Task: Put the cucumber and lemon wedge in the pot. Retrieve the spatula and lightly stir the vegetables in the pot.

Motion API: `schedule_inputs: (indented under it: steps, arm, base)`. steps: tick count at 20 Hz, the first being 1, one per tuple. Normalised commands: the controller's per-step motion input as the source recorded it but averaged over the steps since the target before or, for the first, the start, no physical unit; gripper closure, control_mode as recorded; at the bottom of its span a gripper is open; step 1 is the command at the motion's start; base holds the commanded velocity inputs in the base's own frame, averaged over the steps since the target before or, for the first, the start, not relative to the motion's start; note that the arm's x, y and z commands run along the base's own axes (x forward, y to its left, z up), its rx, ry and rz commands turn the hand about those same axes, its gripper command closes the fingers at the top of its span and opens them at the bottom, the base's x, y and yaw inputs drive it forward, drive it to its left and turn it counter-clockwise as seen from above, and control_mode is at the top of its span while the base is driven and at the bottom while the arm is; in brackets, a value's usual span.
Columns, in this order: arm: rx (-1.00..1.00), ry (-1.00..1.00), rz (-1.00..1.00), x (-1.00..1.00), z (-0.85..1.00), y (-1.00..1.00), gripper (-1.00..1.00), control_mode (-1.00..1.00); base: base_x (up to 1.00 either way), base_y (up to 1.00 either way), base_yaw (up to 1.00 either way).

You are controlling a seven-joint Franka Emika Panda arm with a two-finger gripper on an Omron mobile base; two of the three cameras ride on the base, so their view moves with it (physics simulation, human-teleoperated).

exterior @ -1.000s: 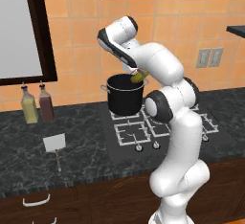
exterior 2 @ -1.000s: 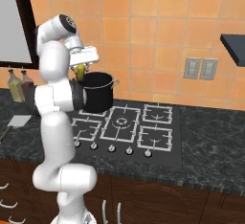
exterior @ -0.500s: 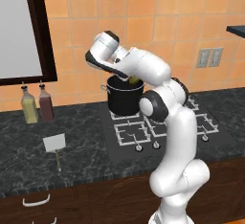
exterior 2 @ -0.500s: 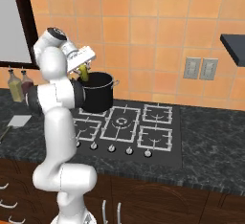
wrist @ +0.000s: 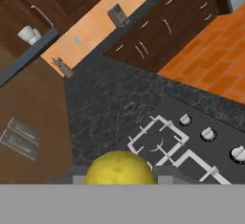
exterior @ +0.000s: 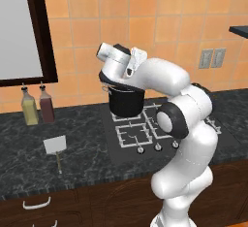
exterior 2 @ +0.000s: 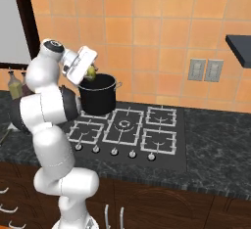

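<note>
Fingers (wrist: 165, 173) are pinched on the lemon wedge (wrist: 119, 167), gripper (exterior 2: 91, 73) tilted just above the pot (exterior 2: 99, 96) rim, around its 9 o'clock. Spatula (exterior: 55, 148) is lying on the counter (exterior: 29, 158), well apart.

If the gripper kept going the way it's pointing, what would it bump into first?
Probably the countertop: in the hand view the gripper, holding the lemon wedge, aims beside the burner grates, though depth is unclear.

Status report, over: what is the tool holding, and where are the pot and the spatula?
Tool shut on lemon wedge, at the rim of the pot. Pot on rear left burner. Spatula lies untouched on counter. Nothing in the way.
</note>
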Motion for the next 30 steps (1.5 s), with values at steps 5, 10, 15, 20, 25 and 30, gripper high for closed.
schedule_inputs:
  steps: [5, 10, 15, 20, 25, 30]
  arm:
    - [0.11, 0.41, 0.19, 1.0, 0.17, -0.03, 1.0, -1.0]
    - [0.11, 0.49, 0.13, 0.93, 0.21, 0.0, 1.0, -1.0]
    - [0.04, 0.44, 0.08, 0.59, 0.16, -0.04, 1.0, -1.0]
    - [0.02, 0.28, 0.17, 0.28, 0.22, -0.24, 1.0, -1.0]
    - [0.1, 0.28, 0.19, 0.23, 0.21, -0.51, 1.0, -1.0]
    - [0.12, 0.26, 0.19, 0.21, 0.04, -0.56, 1.0, -1.0]
  base:
    - [0.0, 0.0, 0.0]
    - [0.0, 0.0, 0.0]
    - [0.0, 0.0, 0.0]
    - [0.0, 0.0, 0.0]
    - [0.0, 0.0, 0.0]
    - [0.0, 0.0, 0.0]
